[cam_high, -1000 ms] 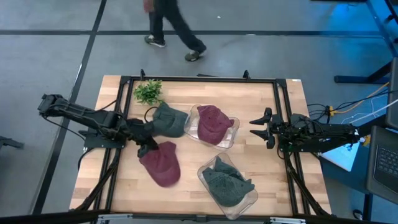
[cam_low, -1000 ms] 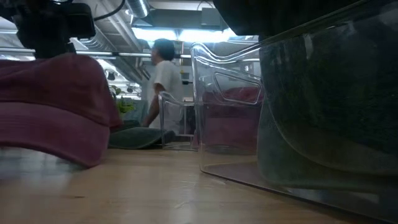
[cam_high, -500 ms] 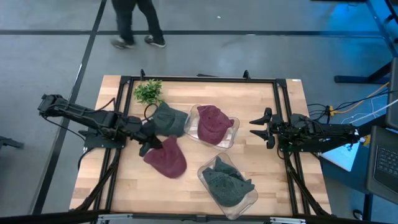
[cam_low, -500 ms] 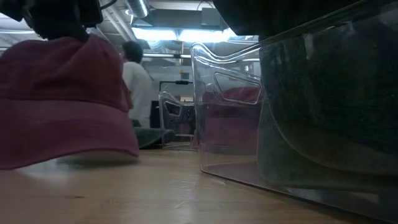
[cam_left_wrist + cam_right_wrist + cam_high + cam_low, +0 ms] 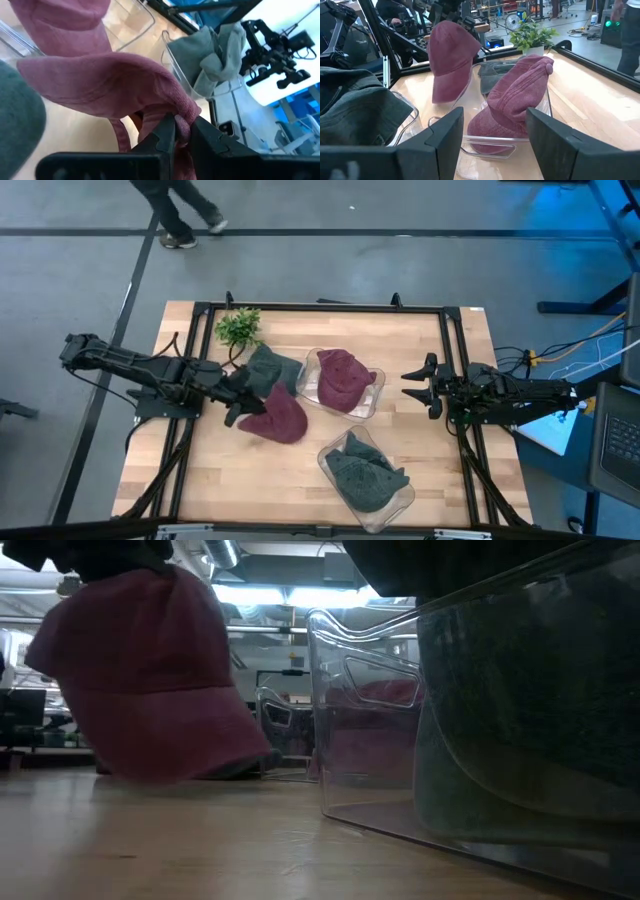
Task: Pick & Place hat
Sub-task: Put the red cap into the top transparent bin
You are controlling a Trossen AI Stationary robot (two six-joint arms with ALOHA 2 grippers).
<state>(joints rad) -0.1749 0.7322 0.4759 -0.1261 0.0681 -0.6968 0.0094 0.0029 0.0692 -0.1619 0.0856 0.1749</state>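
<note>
My left gripper (image 5: 243, 406) is shut on a maroon hat (image 5: 277, 418) and holds it above the table, just left of a clear bin (image 5: 377, 392) that contains another maroon hat (image 5: 342, 378). In the low view the held hat (image 5: 150, 670) hangs high on the left. A green hat (image 5: 268, 370) lies flat on the table beside my left gripper, on its far side. A second clear bin (image 5: 325, 456) near the table's near edge holds green hats (image 5: 366, 472). My right gripper (image 5: 412, 386) waits open at the table's right side. My left gripper pinches a bunched fold of the maroon hat's fabric (image 5: 186, 114) between its two fingers (image 5: 165, 134). It reaches in from the table's left. The hat hangs below and beyond the fingers, and it looks lifted off the table in the right wrist view (image 5: 451, 65).
A small green plant (image 5: 238, 327) stands near the far left corner. A dark metal frame (image 5: 320, 307) runs around the table. A person (image 5: 175, 210) walks on the floor beyond the far edge. Bare wood (image 5: 215, 480) lies at the near left.
My left gripper has risen and moved toward the right and far edges, toward the bin with the maroon hat. The maroon hat, which lay on the table, has been pulled up and now hangs from the fingers. The person beyond the table has walked left.
</note>
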